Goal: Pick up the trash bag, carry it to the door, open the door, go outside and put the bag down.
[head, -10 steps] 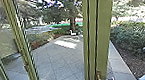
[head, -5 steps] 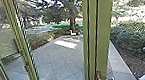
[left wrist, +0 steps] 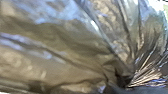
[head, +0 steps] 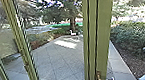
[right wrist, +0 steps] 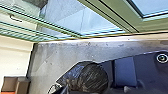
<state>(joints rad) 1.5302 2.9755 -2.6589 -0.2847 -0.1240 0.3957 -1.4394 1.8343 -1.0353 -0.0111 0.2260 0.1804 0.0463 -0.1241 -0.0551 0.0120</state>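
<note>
The black trash bag (right wrist: 93,77) is indoors with the robot, above the grey floor (right wrist: 50,56) on the near side of the green-framed glass; its plastic (left wrist: 57,50) gathers into tight, fanned pleats; whether either gripper is open or closed, I cannot tell; a green frame post (head: 104,30) with a metal handle (head: 105,79) stands near right; paving (head: 55,59) stretches beyond to a far tree trunk (head: 73,24), with a bush (head: 131,38) at right.
</note>
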